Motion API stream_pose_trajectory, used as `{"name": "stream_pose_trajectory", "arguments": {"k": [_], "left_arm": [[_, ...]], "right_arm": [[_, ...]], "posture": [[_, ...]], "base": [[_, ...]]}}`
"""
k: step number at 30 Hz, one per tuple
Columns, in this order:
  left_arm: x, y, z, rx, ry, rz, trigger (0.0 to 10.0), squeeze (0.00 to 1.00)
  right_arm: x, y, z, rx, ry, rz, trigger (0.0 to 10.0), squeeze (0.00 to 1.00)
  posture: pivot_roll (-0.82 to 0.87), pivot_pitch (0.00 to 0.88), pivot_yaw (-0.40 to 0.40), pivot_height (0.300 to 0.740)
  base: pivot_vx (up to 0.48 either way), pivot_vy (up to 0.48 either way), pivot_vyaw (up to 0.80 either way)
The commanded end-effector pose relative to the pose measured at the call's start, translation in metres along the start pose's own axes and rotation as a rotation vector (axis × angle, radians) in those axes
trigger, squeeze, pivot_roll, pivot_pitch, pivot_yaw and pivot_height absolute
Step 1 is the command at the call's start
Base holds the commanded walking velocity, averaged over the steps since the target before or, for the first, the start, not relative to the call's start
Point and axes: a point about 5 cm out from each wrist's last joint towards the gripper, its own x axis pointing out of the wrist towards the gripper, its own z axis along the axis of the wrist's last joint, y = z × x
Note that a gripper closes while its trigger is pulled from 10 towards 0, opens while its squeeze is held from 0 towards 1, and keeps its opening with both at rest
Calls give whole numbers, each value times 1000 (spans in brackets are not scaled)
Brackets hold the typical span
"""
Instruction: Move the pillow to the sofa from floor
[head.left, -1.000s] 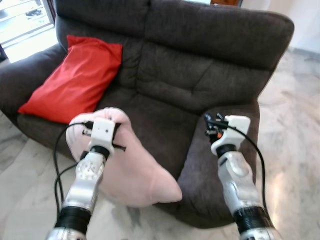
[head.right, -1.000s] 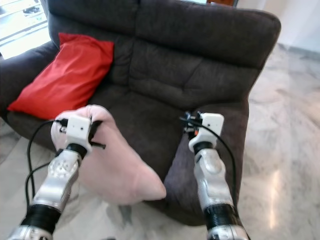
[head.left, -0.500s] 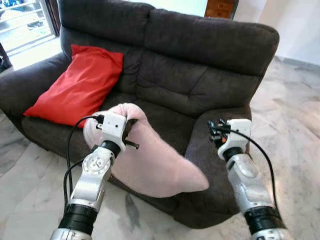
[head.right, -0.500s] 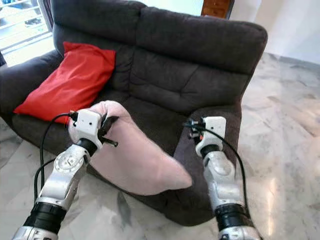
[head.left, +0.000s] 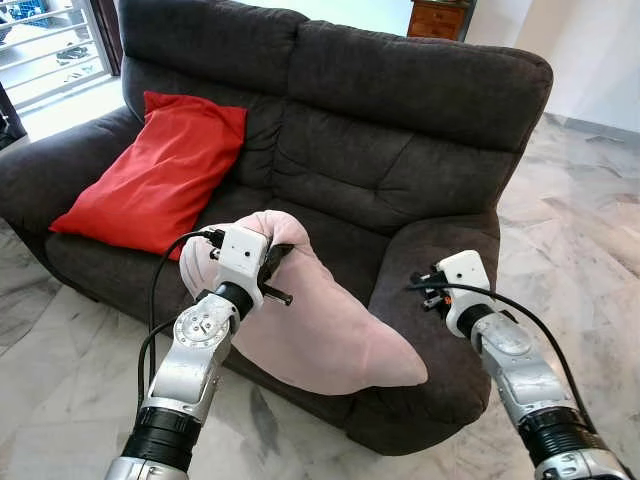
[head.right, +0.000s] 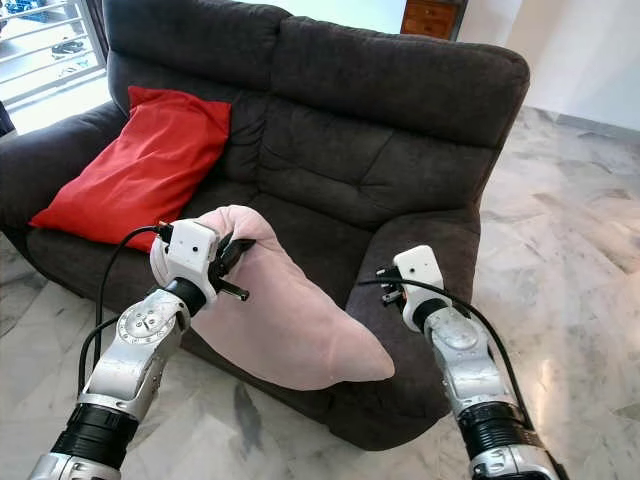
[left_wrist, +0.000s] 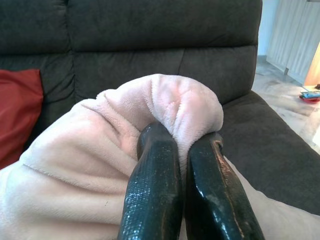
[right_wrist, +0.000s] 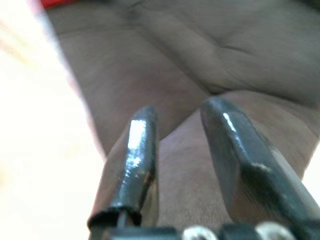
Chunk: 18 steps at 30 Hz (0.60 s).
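While the left claw (left_wrist: 182, 165) stays out of the way of nothing else, its 2 black fingers (left_wrist: 155, 185) are clamped on a fold of the pink pillow (head.left: 320, 320), which hangs over the front edge of the dark sofa (head.left: 400, 140) seat. Right claw (right_wrist: 177, 150): fingers apart, holding nothing, by the sofa's right armrest. 1 red cushion (head.left: 160, 175) leans in the left corner. No legible writing.

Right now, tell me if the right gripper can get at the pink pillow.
Probably yes. The right gripper hovers open beside the pink pillow, with nothing between them. The left gripper already pinches its top.
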Motion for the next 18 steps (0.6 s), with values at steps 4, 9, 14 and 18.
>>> {"name": "stream_pose_trajectory", "arguments": {"k": [4,9,14,18], "left_arm": [[4,-10,16,7,-58,-61,10000,0],[4,-12,16,3,-49,-81,10000,0],[4,-12,16,2,-48,-79,10000,0],[3,-13,15,0,-45,-80,10000,0]], "right_arm": [[-3,4,-8,-113,59,106,10000,0],[-7,12,-29,-133,145,182,10000,0],[-11,20,-50,-84,227,221,10000,1000],[-15,26,-63,-64,256,223,10000,1000]], "posture": [[70,0,-64,740],[69,0,-65,740],[70,0,-66,740],[73,0,-69,740]], "base": [[0,0,0],[0,0,0],[0,0,0],[0,0,0]]}}
